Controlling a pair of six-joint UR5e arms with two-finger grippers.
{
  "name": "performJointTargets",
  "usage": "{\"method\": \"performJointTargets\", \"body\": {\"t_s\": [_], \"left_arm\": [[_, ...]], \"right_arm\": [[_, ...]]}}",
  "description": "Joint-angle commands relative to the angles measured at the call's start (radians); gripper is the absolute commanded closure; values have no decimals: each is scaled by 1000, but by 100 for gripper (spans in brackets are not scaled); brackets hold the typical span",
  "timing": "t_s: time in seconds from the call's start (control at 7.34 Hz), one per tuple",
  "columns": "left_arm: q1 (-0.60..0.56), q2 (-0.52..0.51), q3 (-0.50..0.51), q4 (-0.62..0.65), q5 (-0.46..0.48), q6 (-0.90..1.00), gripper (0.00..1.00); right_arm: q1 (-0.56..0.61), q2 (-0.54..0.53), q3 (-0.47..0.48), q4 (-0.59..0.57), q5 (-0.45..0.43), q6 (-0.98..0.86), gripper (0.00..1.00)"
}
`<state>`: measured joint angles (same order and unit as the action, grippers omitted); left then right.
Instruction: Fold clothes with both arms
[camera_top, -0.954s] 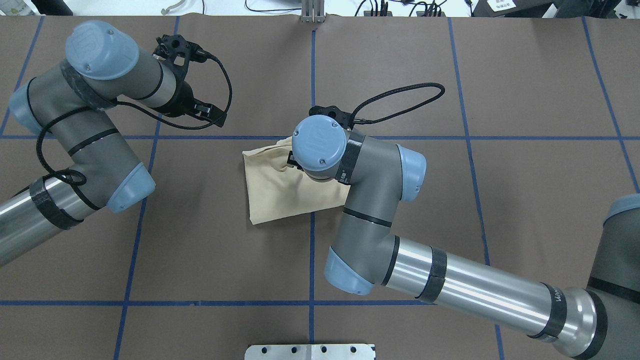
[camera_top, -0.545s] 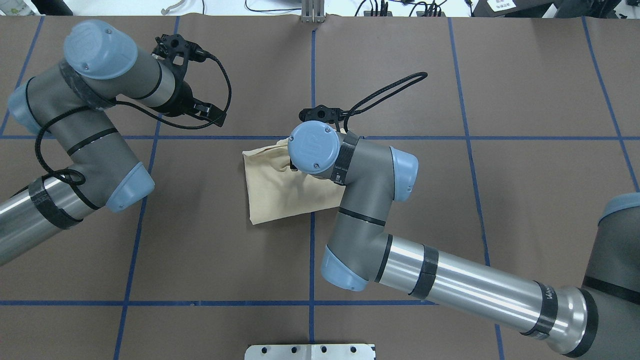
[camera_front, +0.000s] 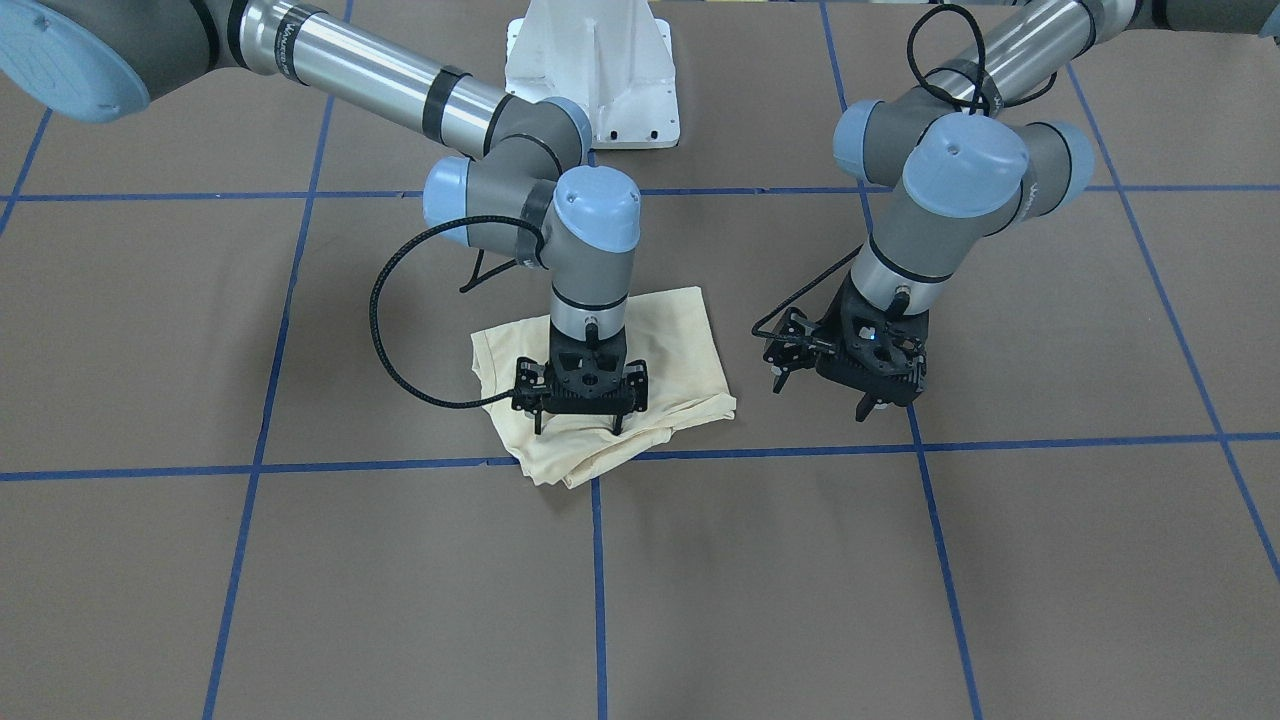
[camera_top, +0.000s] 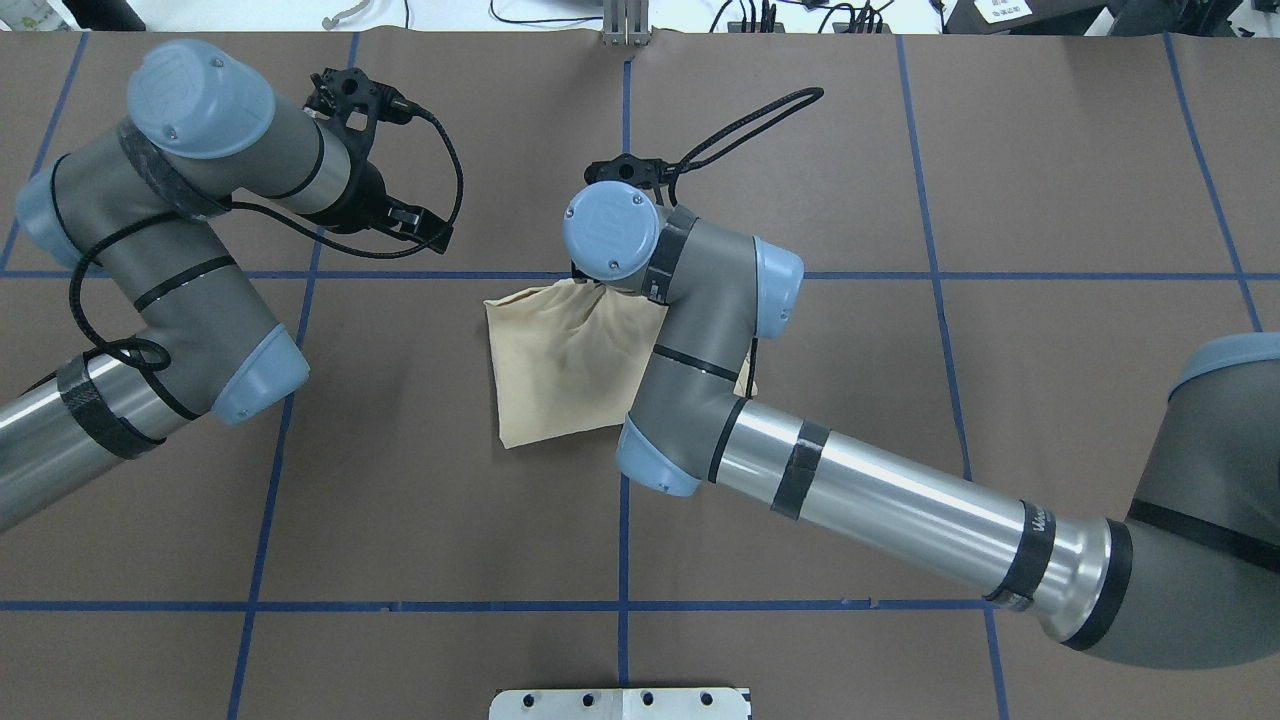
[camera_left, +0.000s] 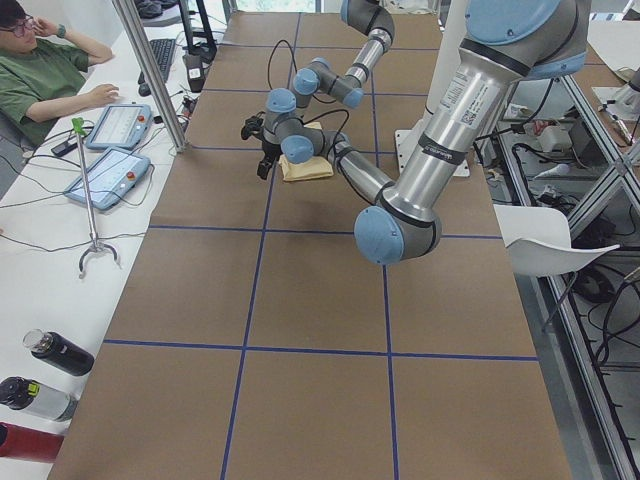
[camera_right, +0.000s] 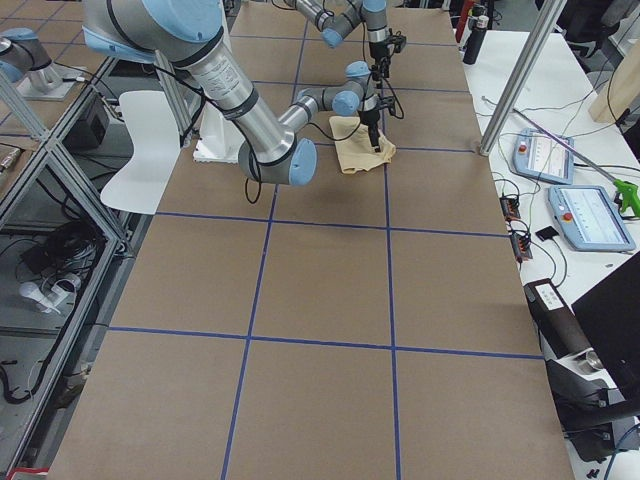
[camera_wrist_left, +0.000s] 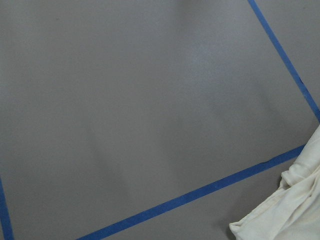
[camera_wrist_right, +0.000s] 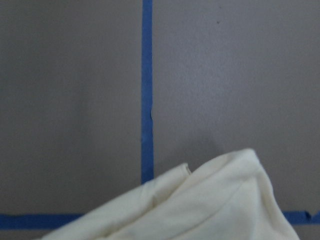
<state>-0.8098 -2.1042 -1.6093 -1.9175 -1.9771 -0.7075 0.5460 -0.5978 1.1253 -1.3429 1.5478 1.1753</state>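
Looking at the right jaws: spread wide, not pinching anything, far as I could see
Right gripper (camera_front: 579, 428): tilted a little off straight down, both fingertips (camera_front: 541, 428) down on the shirt (camera_front: 670, 340) at its edge farthest from the robot
Left jaws: spread too, nothing between them
Left gripper (camera_front: 818, 400): tilted, low over the bare table (camera_front: 300, 600), near the shirt on the robot's left side but apart from it
Shirt: pale cream, folded into a small rumpled bundle mid-table, fabric drawn to a peak toward the right gripper, one corner lying over the blue tape lines (camera_front: 250, 470) by their crossing
Right arm (camera_top: 900, 500): reached in over the shirt
Left arm (camera_top: 190, 300): elbow bent, off on its own side
Pedestal (camera_front: 590, 60): white, at the robot's edge of the table
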Motion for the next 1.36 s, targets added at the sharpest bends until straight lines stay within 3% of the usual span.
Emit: {"method": "performJointTargets", "body": {"t_s": [0.0, 0.41, 0.55, 0.68, 0.95, 1.09, 1.23], "left_arm": [[0, 1, -15, 0, -2, -1, 0], [0, 1, -20, 2, -2, -7, 0], [-2, 10, -30, 3, 0, -7, 0], [-2, 35, -58, 3, 0, -6, 0], [-21, 45, -67, 8, 0, 11, 0], [-50, 90, -101, 15, -2, 89, 0], [-111, 151, -134, 17, -29, 191, 0]], "right_arm": [[48, 41, -97, 111, -38, -9, 1], [80, 62, -73, 99, 3, -8, 0], [115, 49, -44, 40, 117, -11, 0], [138, 20, 28, -60, 158, -19, 0], [181, -185, 304, -245, 183, -180, 0], [228, -333, 449, -271, 189, -323, 0], [286, -441, 525, -271, 242, -448, 0]]}}
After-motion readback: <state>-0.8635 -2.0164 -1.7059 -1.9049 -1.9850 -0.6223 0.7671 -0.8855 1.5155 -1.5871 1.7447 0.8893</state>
